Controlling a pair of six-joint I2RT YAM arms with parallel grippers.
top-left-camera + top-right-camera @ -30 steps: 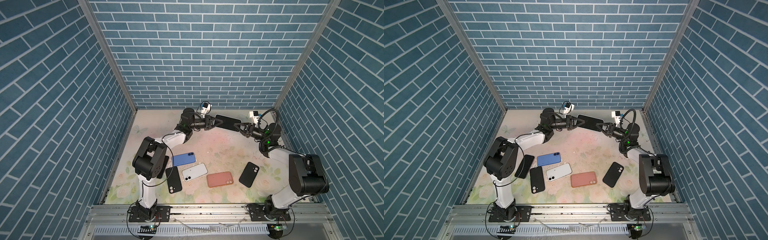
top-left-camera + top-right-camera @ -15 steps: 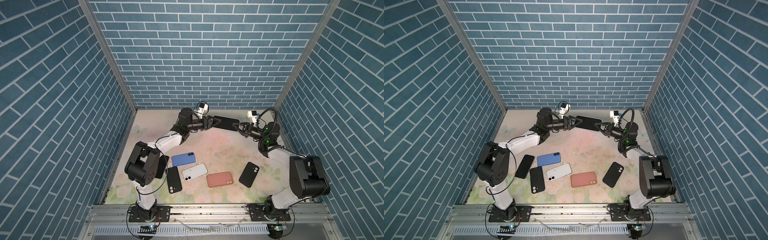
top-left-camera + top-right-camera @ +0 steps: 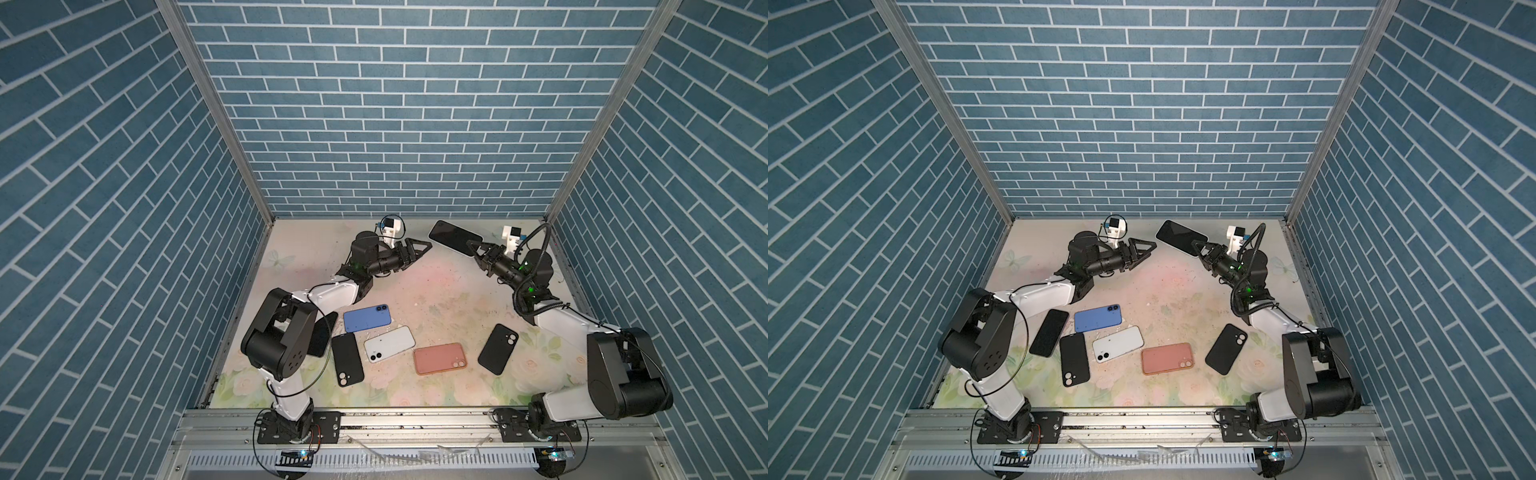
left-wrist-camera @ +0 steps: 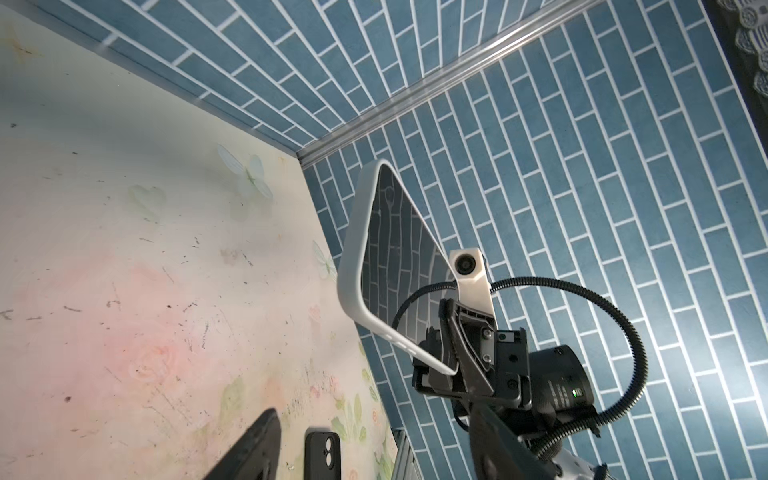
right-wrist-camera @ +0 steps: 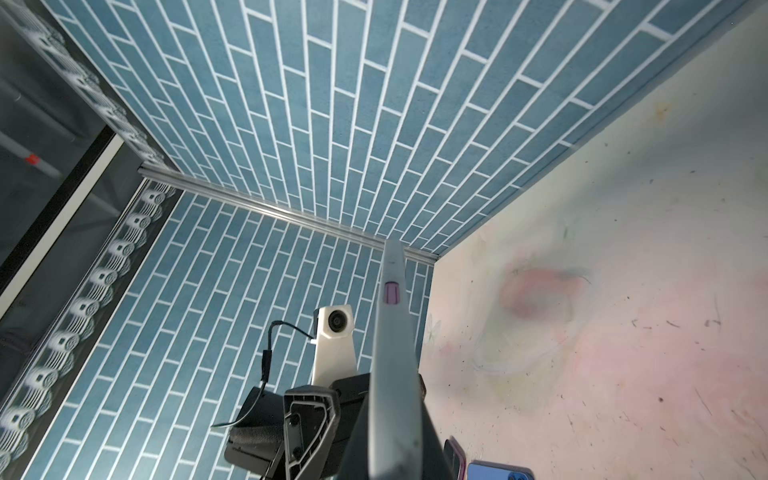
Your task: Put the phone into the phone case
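Observation:
A phone with a dark screen (image 3: 454, 240) (image 3: 1180, 240) sits inside a pale grey-white phone case (image 4: 353, 257) and hangs in the air over the back of the table. My right gripper (image 3: 476, 250) (image 3: 1200, 249) is shut on its lower end. In the right wrist view the cased phone (image 5: 392, 332) shows edge-on, with a pink side button. My left gripper (image 3: 423, 250) (image 3: 1148, 250) stands open a short way left of the phone, touching nothing. Its fingers (image 4: 249, 449) frame the left wrist view.
On the floral table (image 3: 436, 299) lie a blue phone (image 3: 368, 318), a white one (image 3: 390, 344), a salmon one (image 3: 440, 358), black cases (image 3: 348, 364) (image 3: 498, 349) and a dark phone (image 3: 1049, 332) beside the left arm. Brick walls close three sides.
My left gripper has opened, let go of the phone's end and drawn back to the left. The right gripper keeps its hold on the other end.

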